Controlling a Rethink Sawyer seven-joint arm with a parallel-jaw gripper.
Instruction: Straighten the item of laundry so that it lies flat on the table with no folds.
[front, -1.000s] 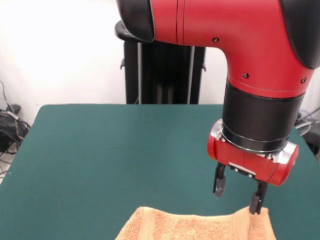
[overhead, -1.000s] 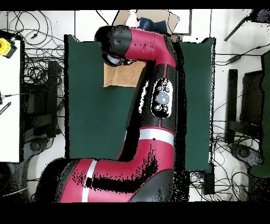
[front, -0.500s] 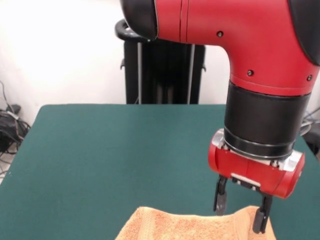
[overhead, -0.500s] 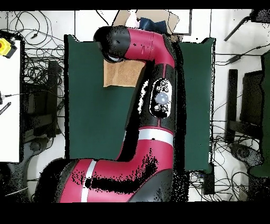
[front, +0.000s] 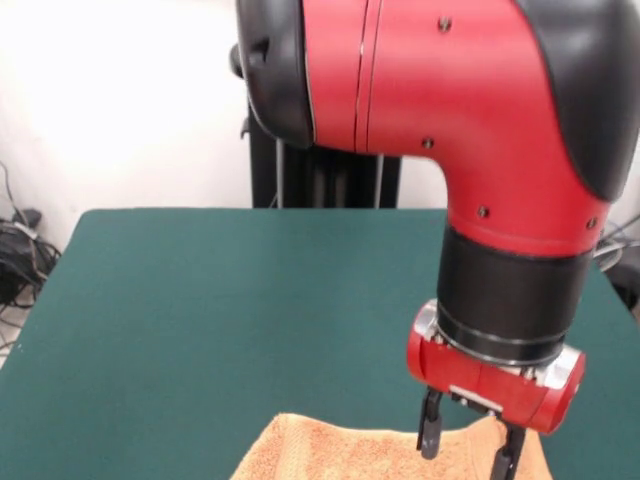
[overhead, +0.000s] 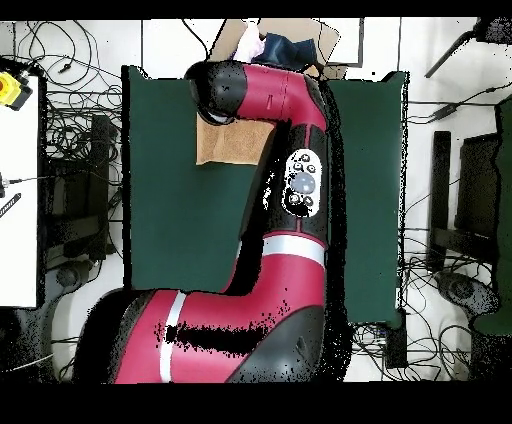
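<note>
In the front view, the tool is sinking lower than it stood a second ago: its two dark fingers, set apart then above the towel's back edge, are now reaching down toward the cloth, which is still lying below them. The jaws are standing spread, not yet pinched on anything. That suggests the arm is lining up a pinch on the bunched corner, so the flattening is only getting under way. The towel is looking fuzzy and looped, light orange-tan, with a rounded, doubled-over back edge and a hump at its right end. It is sitting at the near edge of the dark green, felt-like tabletop.

In the overhead view, the red and black arm is covering part of the towel; the showing part is reading as a tan rectangle near the tabletop's top edge. The tool itself is hiding beneath the wrist.
</note>
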